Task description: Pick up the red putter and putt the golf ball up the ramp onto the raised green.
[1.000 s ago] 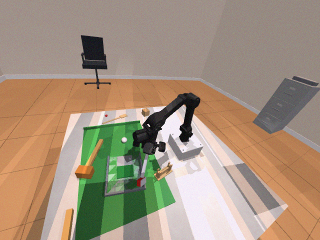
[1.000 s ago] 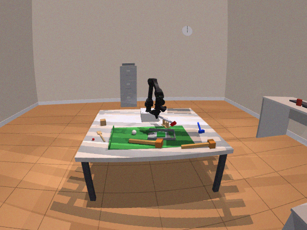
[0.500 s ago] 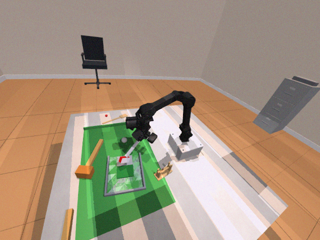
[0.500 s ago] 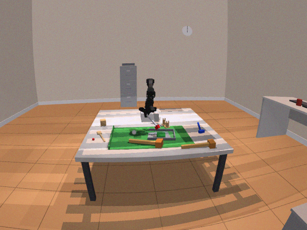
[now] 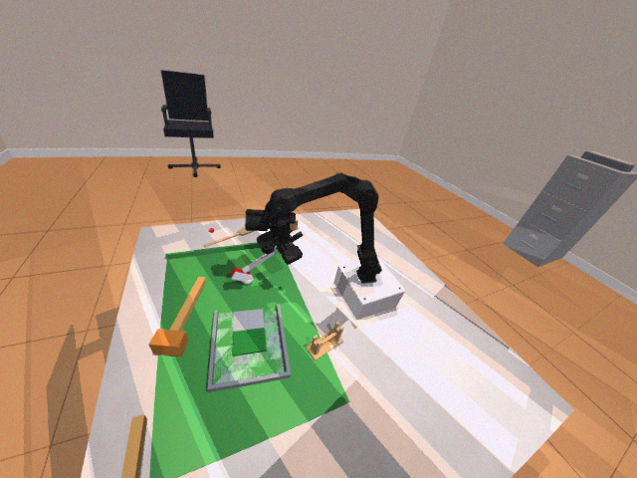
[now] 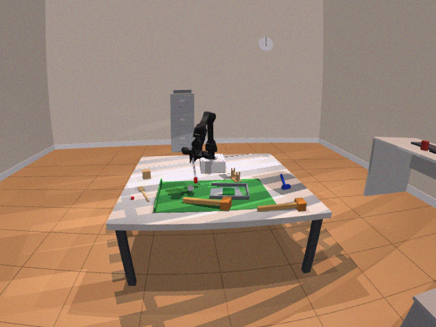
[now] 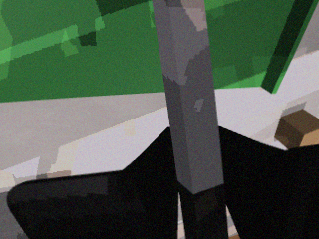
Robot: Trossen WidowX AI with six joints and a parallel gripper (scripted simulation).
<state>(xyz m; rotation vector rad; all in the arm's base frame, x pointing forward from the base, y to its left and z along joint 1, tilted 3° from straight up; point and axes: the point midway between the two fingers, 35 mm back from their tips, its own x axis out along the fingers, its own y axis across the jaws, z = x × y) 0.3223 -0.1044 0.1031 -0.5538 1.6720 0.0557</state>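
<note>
My gripper (image 5: pixel 279 249) (image 6: pixel 193 157) (image 7: pixel 187 131) is shut on the red putter's grey shaft (image 7: pixel 191 100) and holds it above the far part of the green mat (image 5: pixel 231 421) (image 6: pixel 169 206). The shaft slants down to the putter's red head (image 5: pixel 236 271) (image 6: pixel 195 180). The white golf ball (image 5: pixel 248 279) (image 6: pixel 190 188) lies on the mat close to the head; the exact gap is unclear. The grey-framed ramp piece (image 5: pixel 210 355) (image 6: pixel 247 191) stands farther along the mat, with a grey slope (image 5: pixel 248 318) facing the ball and a green square (image 5: pixel 249 342) (image 6: pixel 229 191) behind it.
An orange mallet (image 5: pixel 168 342) (image 6: pixel 225 203) lies beside the ramp; another mallet (image 6: pixel 301 204) lies near the table edge. A wooden stand (image 5: pixel 324 346) (image 6: pixel 235 176) is at the mat's robot side. A blue hammer (image 6: pixel 285 187), wooden block (image 6: pixel 146 174) and red cube (image 5: pixel 211 230) (image 6: pixel 132 197) lie farther out.
</note>
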